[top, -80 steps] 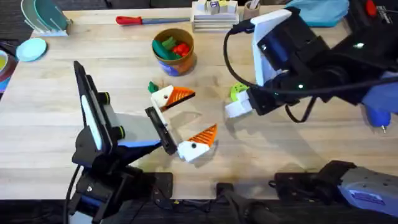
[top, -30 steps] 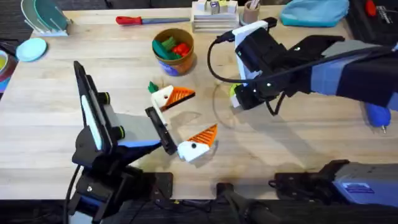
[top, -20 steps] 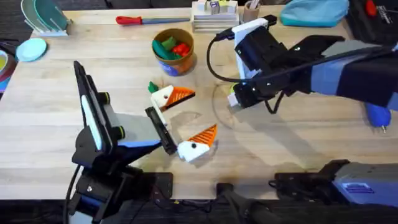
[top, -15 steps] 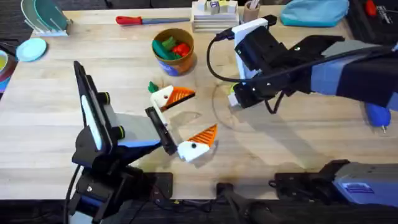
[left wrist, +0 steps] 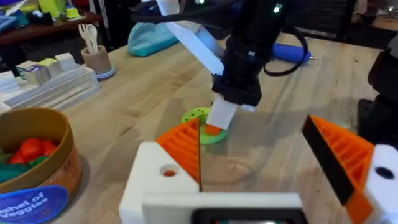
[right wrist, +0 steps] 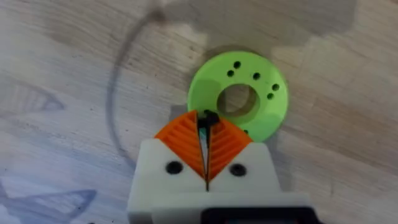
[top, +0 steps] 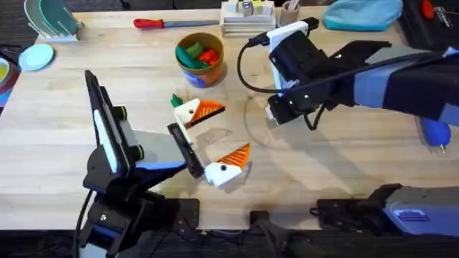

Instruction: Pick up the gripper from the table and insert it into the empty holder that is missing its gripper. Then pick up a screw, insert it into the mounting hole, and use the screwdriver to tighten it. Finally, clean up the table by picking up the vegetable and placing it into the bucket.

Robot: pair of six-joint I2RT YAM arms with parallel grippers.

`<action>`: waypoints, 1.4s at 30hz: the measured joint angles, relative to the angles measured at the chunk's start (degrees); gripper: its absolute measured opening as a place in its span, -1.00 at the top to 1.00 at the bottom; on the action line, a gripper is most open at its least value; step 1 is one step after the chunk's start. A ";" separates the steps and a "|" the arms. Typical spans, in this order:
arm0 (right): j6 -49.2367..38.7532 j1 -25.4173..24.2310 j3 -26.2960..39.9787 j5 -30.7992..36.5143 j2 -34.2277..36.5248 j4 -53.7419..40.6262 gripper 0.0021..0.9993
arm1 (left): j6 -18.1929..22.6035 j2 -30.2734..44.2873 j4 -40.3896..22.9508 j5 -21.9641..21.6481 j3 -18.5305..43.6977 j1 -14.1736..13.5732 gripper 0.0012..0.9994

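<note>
Two orange pads of our right gripper [right wrist: 206, 134] press together on a tiny dark thing, too small to identify, at the rim of the lime disc [right wrist: 238, 102]. Our left gripper [top: 213, 140] stands open; the vegetable [top: 175, 101] lies behind its far finger, mostly hidden, its direction unclear.

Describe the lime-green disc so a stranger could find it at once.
Start at the wooden table and follow the right arm to its gripper, to the right of the tan bucket. The lime-green disc lies flat on the wood just under that gripper's tips. It is a round ring with a big centre hole and small dark holes, unlike the orange wedge pieces nearby.
</note>
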 joint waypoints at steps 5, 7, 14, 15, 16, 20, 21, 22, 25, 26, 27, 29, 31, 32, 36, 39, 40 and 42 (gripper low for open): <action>-0.27 0.00 1.84 -0.04 0.02 -4.08 0.99 | 0.00 0.00 0.02 0.00 0.00 0.00 -0.99; -0.79 0.00 3.81 -0.04 0.00 -6.61 0.99 | 0.00 0.00 0.02 0.00 0.00 0.00 -0.99; -1.57 0.03 14.40 -0.45 -1.48 -15.26 0.99 | 0.00 0.00 0.00 0.00 0.00 0.00 -0.99; -1.82 0.07 15.99 -0.99 -1.82 -16.05 0.99 | 0.01 0.01 0.00 0.00 0.00 0.00 -0.99; -2.18 0.13 17.66 -1.76 -2.17 -16.74 0.99 | 0.00 0.02 0.01 0.00 0.00 0.00 -0.99; -3.17 1.42 25.01 -6.40 -3.32 -18.77 0.99 | 0.02 0.00 -0.01 0.00 0.00 0.00 -0.99; -3.22 2.07 26.92 -7.68 -3.58 -19.09 0.99 | 0.02 0.00 0.01 0.00 0.00 0.00 -0.99; -3.23 2.79 28.54 -8.72 -3.77 -19.28 0.99 | 0.01 0.00 0.00 0.00 0.00 0.00 -0.99; -3.23 5.85 32.76 -10.74 -4.15 -19.29 0.99 | 0.01 0.00 0.01 0.00 0.00 0.00 -0.99; -3.22 7.07 33.89 -11.19 -4.15 -19.26 0.99 | 0.02 0.01 0.01 0.00 0.00 0.00 -0.99; -3.20 8.33 34.85 -11.64 -4.15 -19.08 0.99 | 0.02 0.00 0.02 0.00 0.00 0.00 -0.99; -3.04 10.63 36.03 -12.17 -4.15 -18.48 0.99 | 0.02 0.01 0.01 0.00 0.00 0.00 -0.99; -2.63 12.65 36.36 -12.57 -4.13 -17.61 0.99 | 0.02 0.00 0.02 0.00 0.00 0.00 -0.99; -2.43 13.30 36.36 -12.72 -4.12 -17.53 0.99 | 0.02 0.00 0.02 0.00 0.00 0.00 -0.99; -1.35 15.51 36.36 -13.16 -3.13 -15.56 0.99 | 0.02 0.02 0.00 0.00 0.00 0.00 -0.99; -0.75 17.06 36.36 -13.17 -1.54 -13.57 0.99 | 0.02 0.01 0.00 0.00 0.00 0.00 -0.99; -0.55 17.62 36.36 -13.18 -0.94 -13.24 0.99 | 0.02 0.00 -0.01 0.00 0.00 0.00 -0.99; -0.33 18.72 36.36 -13.20 0.27 -12.84 0.99 | 0.02 0.00 0.01 0.00 0.00 0.00 -0.99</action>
